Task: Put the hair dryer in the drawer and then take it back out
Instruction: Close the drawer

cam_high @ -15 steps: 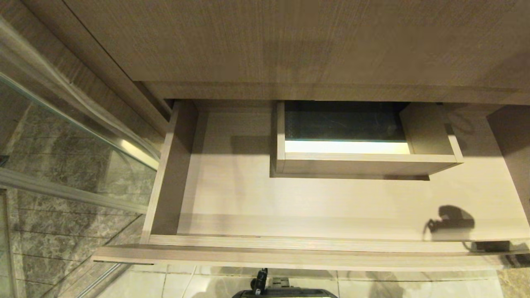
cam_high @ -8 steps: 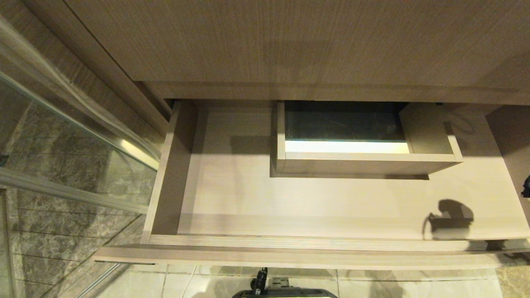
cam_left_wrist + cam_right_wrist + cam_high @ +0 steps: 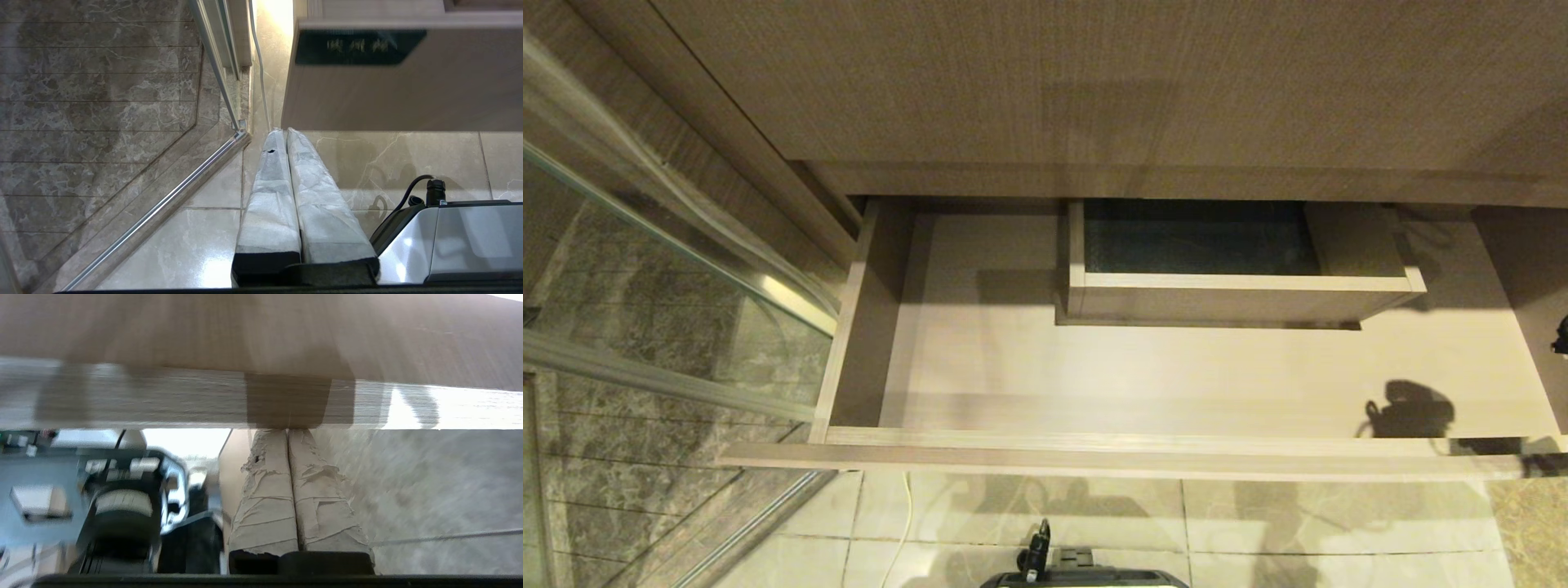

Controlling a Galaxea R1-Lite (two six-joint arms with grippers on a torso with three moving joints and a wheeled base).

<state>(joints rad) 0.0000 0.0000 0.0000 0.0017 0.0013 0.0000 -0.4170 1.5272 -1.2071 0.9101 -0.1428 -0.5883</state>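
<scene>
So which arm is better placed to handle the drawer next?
Right, probably. The right pincer, shut, has its tips at the drawer front panel, seemingly touching it. The left pincer, also shut, hangs parked low over the floor tiles.

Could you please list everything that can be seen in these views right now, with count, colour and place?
drawer: one, light wood-grain, pulled open below the cabinet front; nothing lies on its visible floor, no hair dryer in any view.
boxed cutout: one, wood-grain walls, dark inside, at the drawer's back middle.
dark label: one, dark with pale lettering, on the drawer front's corner.
cabinet front: one, wood-grain, above the drawer.
glass panel: one, clear with metal frame, left of the drawer.
floor tiles: pale marble, beneath the drawer front.
white cord: one, on the floor by the glass.
left gripper: one, pale-wrapped fingers shut, parked low over the floor.
right gripper: one, wrapped fingers shut, tips at the drawer front's edge.
</scene>
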